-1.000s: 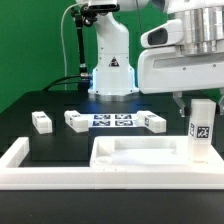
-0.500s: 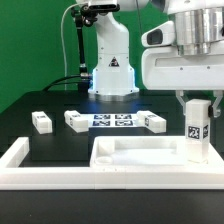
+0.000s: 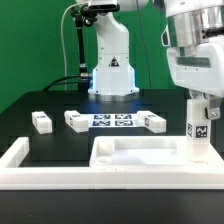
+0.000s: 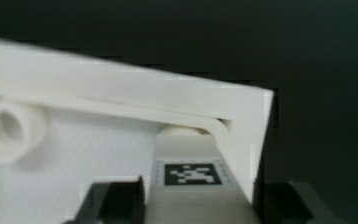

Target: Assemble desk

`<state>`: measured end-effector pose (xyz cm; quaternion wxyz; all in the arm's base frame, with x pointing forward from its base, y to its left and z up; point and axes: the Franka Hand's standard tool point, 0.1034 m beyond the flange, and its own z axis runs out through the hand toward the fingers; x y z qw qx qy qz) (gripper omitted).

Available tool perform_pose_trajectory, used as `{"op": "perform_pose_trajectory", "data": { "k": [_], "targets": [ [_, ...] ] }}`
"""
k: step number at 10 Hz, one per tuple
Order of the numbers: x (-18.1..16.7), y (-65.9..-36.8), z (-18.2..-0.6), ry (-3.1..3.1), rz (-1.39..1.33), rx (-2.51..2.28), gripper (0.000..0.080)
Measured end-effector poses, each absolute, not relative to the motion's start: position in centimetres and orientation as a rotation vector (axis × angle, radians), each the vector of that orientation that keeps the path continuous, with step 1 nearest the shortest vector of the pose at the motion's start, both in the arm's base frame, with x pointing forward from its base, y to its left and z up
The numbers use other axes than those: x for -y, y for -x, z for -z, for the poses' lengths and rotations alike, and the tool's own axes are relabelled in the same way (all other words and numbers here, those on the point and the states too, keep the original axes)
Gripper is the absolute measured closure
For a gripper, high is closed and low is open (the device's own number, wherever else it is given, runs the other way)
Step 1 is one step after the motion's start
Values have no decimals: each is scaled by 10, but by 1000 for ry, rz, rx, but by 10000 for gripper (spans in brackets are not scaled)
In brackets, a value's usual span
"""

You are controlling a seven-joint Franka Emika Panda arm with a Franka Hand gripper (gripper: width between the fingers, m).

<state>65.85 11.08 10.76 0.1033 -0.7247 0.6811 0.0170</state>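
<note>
In the exterior view a white block leg (image 3: 199, 132) with a black-and-white tag stands upright on the near right corner of the white tabletop panel (image 3: 135, 157). My gripper (image 3: 200, 104) comes down from above and is shut on the leg's top. In the wrist view the tagged leg (image 4: 195, 180) fills the gap between my two dark fingers (image 4: 115, 203), at the corner of the panel (image 4: 105, 105). A round socket (image 4: 5, 132) shows in the panel. Three more legs (image 3: 41, 121) (image 3: 77, 120) (image 3: 153, 122) lie on the black table behind.
A long low white barrier wall (image 3: 90, 180) runs along the front and up the exterior view's left side. The marker board (image 3: 113, 120) lies flat between the loose legs. The robot's base (image 3: 111, 70) stands at the back.
My jaws have closed in on the leg. My hand has shifted slightly toward the exterior view's right and tilted; the leg has turned a little at the panel's corner.
</note>
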Motion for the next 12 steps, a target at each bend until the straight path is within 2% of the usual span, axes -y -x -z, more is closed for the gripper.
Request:
{"op": "perform_pose_trajectory", "data": {
  "k": [2, 3, 4, 5, 9, 12],
  "targets": [
    [-111, -658, -107, 2216, -41, -1925, 506],
    [-109, -658, -107, 2376, -16, -1731, 316],
    [-106, -659, -107, 2519, 11, -1517, 316],
    [-106, -658, -105, 2650, 16, -1289, 189],
    [-104, -658, -105, 2802, 54, -947, 152],
    [-91, -660, -108, 3049, 126, -151, 150]
  ]
}}
